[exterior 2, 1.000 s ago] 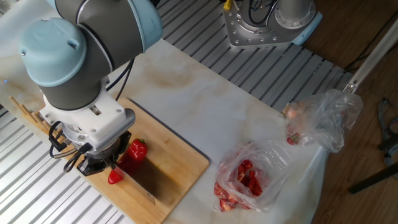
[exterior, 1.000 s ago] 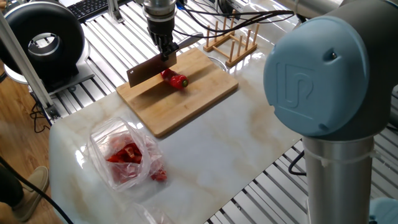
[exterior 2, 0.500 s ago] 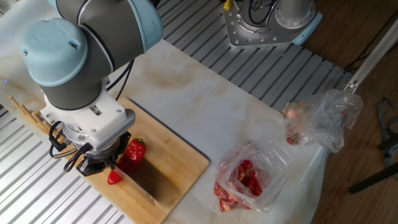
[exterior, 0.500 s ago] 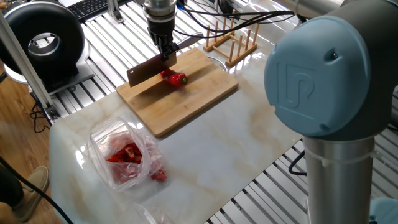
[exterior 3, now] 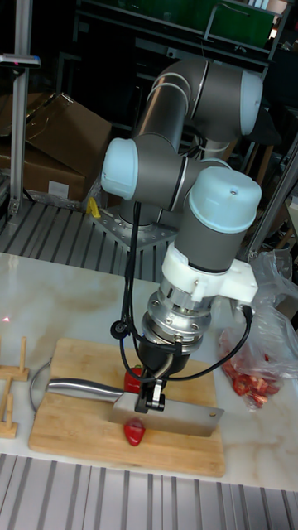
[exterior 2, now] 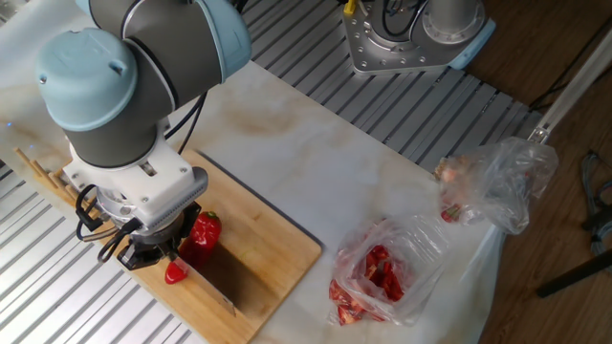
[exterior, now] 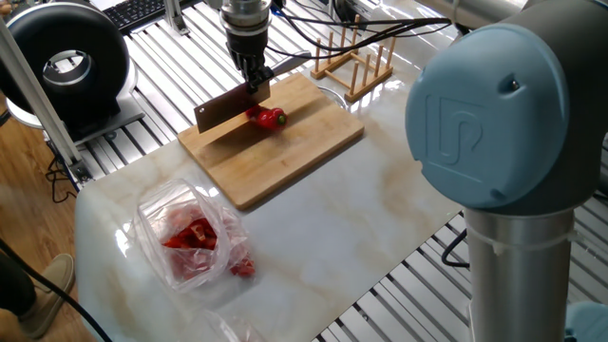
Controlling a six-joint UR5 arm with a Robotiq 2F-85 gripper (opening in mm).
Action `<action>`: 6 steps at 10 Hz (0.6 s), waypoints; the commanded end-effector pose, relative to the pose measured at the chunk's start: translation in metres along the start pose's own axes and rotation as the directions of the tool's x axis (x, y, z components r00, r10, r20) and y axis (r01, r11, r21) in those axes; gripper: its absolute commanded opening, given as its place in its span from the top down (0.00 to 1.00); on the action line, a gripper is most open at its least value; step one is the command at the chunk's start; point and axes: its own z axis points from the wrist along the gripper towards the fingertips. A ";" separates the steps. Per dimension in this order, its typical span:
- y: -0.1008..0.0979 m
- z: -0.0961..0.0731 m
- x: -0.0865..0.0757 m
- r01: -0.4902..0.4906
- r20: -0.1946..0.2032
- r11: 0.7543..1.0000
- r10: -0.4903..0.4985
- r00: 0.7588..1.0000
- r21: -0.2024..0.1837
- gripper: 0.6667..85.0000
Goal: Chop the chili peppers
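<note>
Cleaver blade hides part of the chili peppers; the arm's wrist masks the gripper in the other fixed view.

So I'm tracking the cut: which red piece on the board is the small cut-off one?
The small red piece at the cutting board's outer edge, beside the knife; the larger chili piece lies on the blade's other side.

Cutting board on table with chili peppers on it, knife across them held by gripper; rack at board's 1 o'clock, bag at its 7 o'clock.
</note>
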 end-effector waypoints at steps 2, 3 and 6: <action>-0.001 0.000 0.000 -0.016 0.013 1.000 0.016 1.000 0.006 0.99; -0.002 -0.001 -0.001 -0.019 0.014 1.000 0.019 1.000 0.008 0.99; -0.002 0.000 -0.003 -0.021 0.015 1.000 0.021 1.000 0.011 0.99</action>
